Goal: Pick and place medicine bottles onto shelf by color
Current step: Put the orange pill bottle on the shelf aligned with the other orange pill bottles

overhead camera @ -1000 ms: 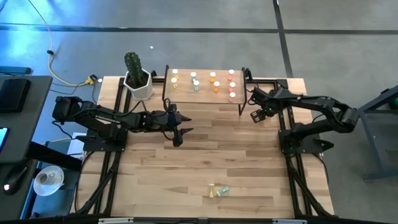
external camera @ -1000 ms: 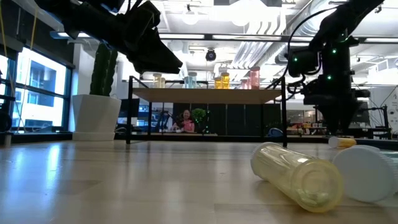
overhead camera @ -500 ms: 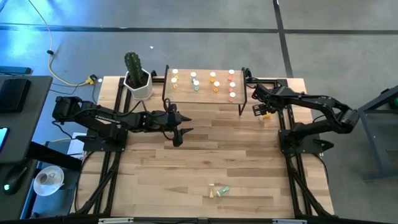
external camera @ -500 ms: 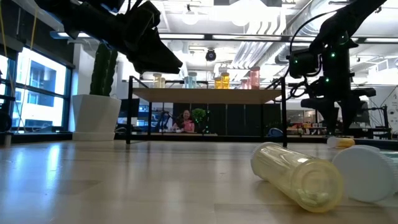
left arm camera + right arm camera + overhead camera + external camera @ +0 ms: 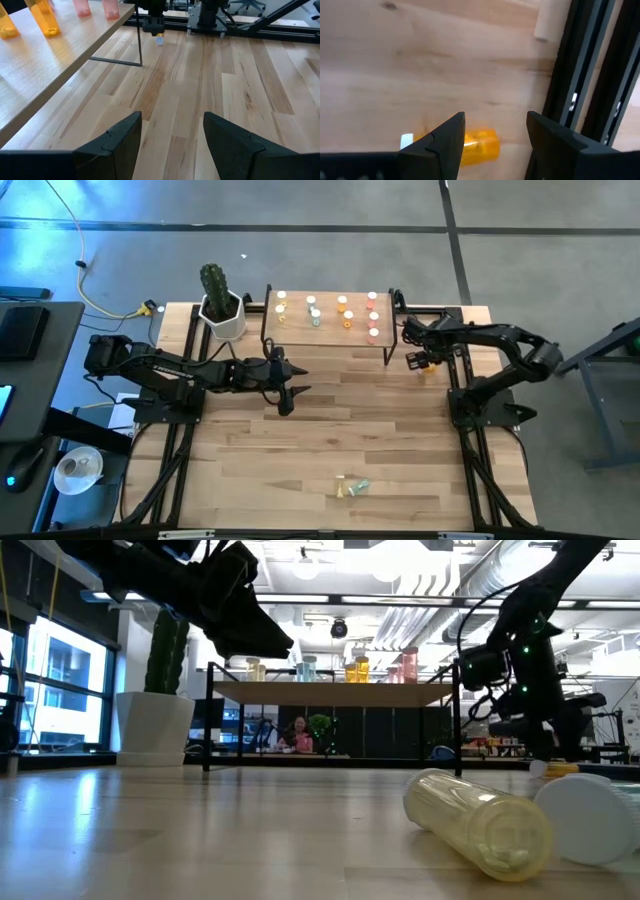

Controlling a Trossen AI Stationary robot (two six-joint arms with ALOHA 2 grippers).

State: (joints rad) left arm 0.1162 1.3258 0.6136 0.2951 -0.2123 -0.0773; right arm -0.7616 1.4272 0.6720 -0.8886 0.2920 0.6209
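Right gripper (image 5: pixel 413 361) half open, empty, over lying orange bottle (image 5: pixel 479 146) beside shelf (image 5: pixel 330 330); fingers may nudge it rolling; left gripper (image 5: pixel 287 395) half open, idle.

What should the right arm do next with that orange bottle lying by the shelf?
Probably lower the right gripper straight down so its open jaws straddle the orange bottle, then close. The bottle lies on its side on the table just beyond the jaws, near the shelf's right end, and is not held yet. The left gripper waits mid-table.
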